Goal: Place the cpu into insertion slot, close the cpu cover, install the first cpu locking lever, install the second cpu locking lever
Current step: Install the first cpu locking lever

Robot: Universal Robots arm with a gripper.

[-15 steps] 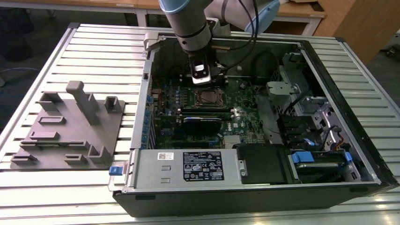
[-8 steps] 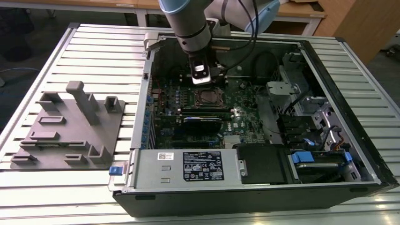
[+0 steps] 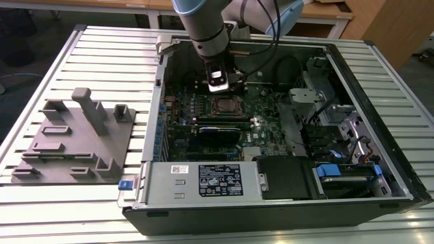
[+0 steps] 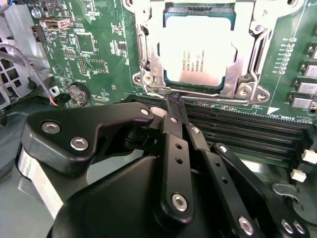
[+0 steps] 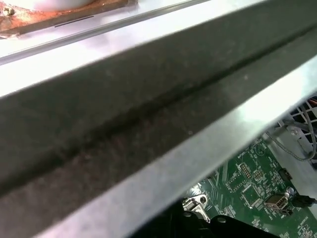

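Second wrist view: cpu (image 4: pixel 199 58) seated under cpu cover (image 4: pixel 148 64); jaws (image 4: pixel 173 101) pinched together, holding nothing.

Exterior view looks down from high and far over the motherboard (image 3: pixel 224 122); both wrist views sit close above it, sharing its green surface.

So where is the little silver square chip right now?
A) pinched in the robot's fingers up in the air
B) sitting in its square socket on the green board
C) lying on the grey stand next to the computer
B: in the second wrist view the cpu lies flat inside the insertion slot, with the cpu cover framing it and the gripper just beside the socket's edge.
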